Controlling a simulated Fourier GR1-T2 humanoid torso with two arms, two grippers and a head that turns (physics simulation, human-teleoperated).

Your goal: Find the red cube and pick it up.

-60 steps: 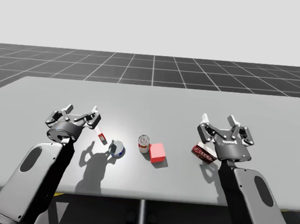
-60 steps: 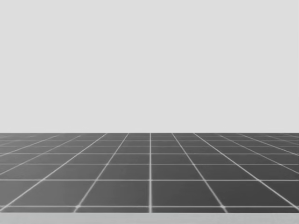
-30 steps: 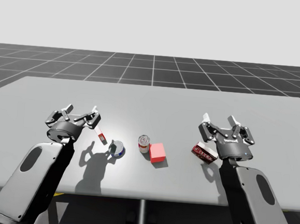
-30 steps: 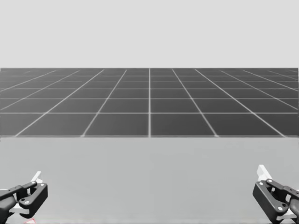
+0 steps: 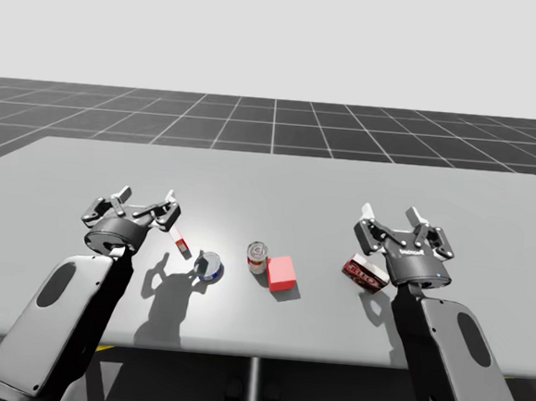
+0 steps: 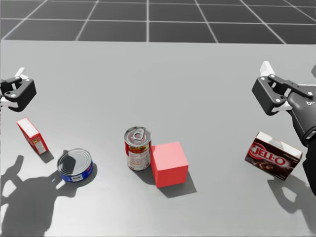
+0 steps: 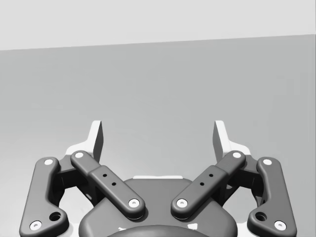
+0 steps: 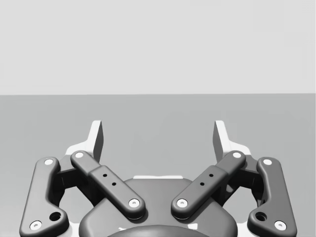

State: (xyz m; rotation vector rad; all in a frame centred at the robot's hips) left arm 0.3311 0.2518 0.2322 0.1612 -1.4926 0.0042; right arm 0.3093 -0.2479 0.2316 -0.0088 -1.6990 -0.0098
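Grey table: left gripper and right gripper hover at opposite sides, fingers spread wide, holding nothing. Red cube sits flat mid-table, equal-sided, turned slightly askew, just right of upright can.

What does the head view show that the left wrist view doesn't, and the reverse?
Head view: the red cube beside an upright red-labelled can, plus a short blue can, a small red box and a dark red box, all on the table.
Left wrist view: my left hand seen whole, both fingers spread open, nothing between them, bare surface ahead.
Shared: the grey table, and my left hand, which the head view catches at its edge, well clear of the cube.
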